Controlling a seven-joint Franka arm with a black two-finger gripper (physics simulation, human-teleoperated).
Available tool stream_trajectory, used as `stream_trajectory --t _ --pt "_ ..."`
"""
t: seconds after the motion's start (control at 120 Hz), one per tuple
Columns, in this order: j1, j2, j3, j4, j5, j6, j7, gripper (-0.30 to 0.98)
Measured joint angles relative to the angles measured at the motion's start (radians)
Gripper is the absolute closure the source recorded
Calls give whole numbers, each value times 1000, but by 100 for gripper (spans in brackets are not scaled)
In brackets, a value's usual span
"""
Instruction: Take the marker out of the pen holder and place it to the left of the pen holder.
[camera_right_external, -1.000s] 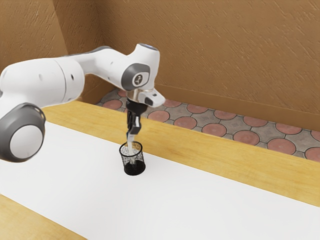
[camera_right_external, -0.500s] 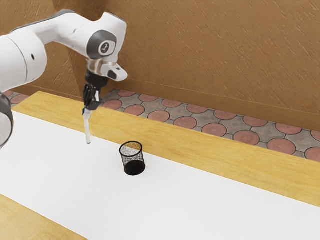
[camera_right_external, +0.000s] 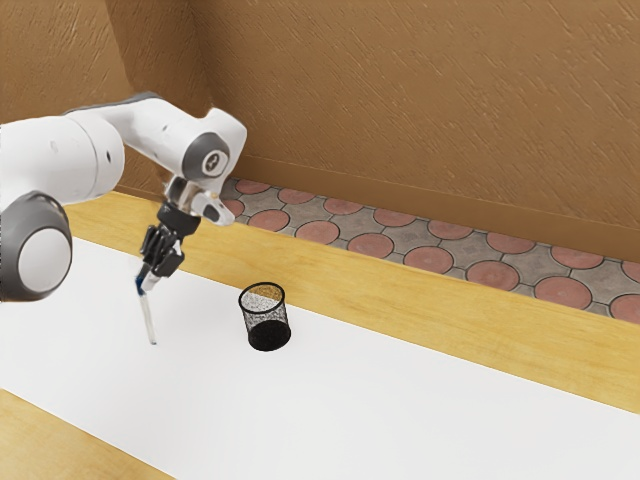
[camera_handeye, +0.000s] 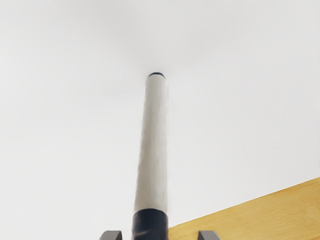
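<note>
Marker (camera_right_external: 149, 318) in gripper (camera_right_external: 146, 278), arm emblem (camera_right_external: 213, 162) illegible

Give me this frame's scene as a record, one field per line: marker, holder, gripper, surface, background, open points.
marker: pale body, dark blue end at the gripper; tilted, outside the pen holder
pen holder: black mesh cup, upright, on the exterior view's right of the marker
gripper: black, angled down at the marker's blue end
surface: white strip along a wooden table
background: brown textured wall, floor of round reddish tiles
unclear: whether the marker's lower end touches the white strip
</note>
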Motion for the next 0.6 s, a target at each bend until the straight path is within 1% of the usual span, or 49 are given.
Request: stream_trajectory --t 0.075,0.15,0.242,0.333,0.392,0.492,0.525,0.575,0.6 --pt "-10 6 -7 9 -4 -1 -2 38" --pt "-13 7 -18 21 -9 0 -3 27" --pt "-12 -10 -47 38 -18 3 -5 17" --pt "7 -70 -80 27 -45 18 -7 11" --pt "41 -126 -135 6 -65 34 -10 9" --pt "68 -236 -220 -39 -96 66 -30 5" --pt "106 -266 -285 -48 -105 74 -37 5" --pt "198 -298 -407 -54 -132 85 -46 4" --pt "230 -313 -448 -55 -142 89 -51 3"
